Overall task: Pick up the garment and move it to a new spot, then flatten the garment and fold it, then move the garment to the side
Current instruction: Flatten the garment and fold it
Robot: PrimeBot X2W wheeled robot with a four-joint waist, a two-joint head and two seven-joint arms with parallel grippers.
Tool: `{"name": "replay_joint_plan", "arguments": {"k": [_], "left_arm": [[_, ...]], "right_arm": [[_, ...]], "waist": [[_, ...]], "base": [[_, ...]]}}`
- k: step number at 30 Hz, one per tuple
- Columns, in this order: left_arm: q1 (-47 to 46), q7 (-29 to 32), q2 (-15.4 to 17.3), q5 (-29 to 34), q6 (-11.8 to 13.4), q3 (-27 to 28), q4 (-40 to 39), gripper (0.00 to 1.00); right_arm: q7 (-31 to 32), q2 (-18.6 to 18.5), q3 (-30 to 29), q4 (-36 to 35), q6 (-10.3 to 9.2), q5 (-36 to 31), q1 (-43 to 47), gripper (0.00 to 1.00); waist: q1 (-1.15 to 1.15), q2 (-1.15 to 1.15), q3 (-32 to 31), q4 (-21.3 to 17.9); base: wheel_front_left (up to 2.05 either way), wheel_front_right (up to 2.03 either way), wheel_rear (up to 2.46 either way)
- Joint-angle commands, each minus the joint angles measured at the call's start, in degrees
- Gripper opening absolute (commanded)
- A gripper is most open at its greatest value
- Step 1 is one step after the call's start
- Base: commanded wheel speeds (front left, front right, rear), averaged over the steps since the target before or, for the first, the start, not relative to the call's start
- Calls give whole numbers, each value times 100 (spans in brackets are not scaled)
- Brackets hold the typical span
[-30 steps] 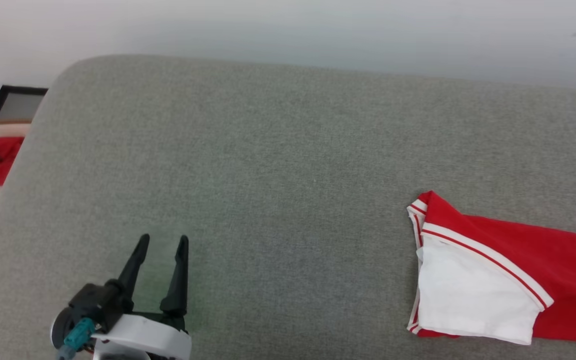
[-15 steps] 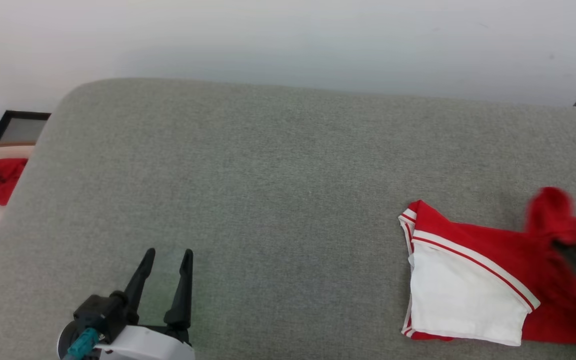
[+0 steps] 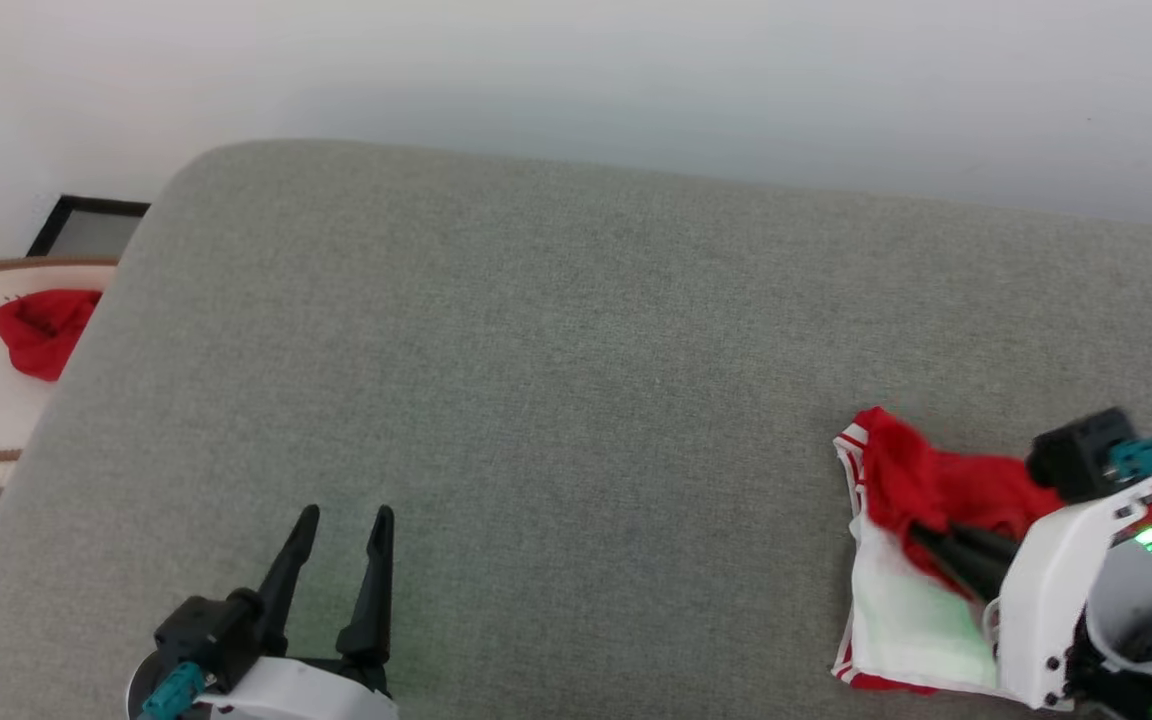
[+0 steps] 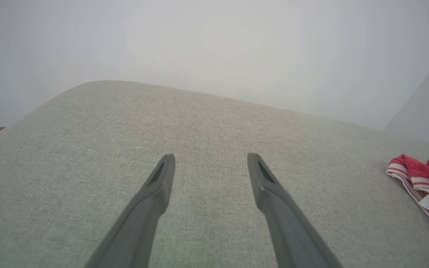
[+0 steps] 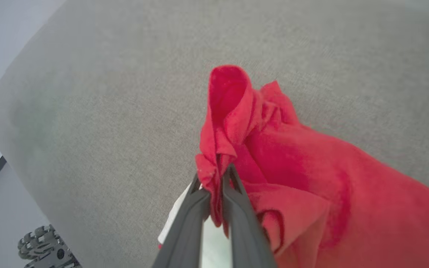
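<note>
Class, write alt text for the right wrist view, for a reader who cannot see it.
The right end effector, closed, pinches a bunched fold of the red garment, which trails to the lower right across a grey cushion.

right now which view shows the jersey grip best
Right wrist view: close up, the right gripper is shut on a red fold of the jersey. Head view shows it smaller; left wrist view, the jersey's striped edge.
</note>
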Motion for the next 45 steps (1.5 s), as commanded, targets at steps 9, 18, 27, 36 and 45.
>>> {"name": "replay_joint_plan", "arguments": {"k": [9, 18, 27, 36, 45], "left_arm": [[-134, 0, -44, -45, -15, -8, 50, 100], [26, 0, -5, -114, -15, 104, 82, 100], [177, 0, 61, -200, -15, 54, 119, 100], [220, 0, 136, -332, -16, -81, 243, 100], [312, 0, 202, -421, -16, -145, 384, 100]], "right_arm": [[-678, 145, 397, 1098, -5, -17, -359, 0], [-1114, 152, 634, 1221, -5, 446, -524, 100], [-1498, -397, 492, 1000, -5, 951, -357, 100], [-2476, -674, 156, 1328, -5, 1058, -145, 100], [-3843, -712, 41, 1942, -5, 837, 145, 100]], "waist": [[0, 0, 98, 52], [0, 0, -133, -129], [0, 0, -438, -435], [0, 0, -604, -687], [0, 0, -757, -812]], "base": [[0, 0, 0], [0, 0, 0], [0, 0, 0], [0, 0, 0], [0, 0, 0]]}}
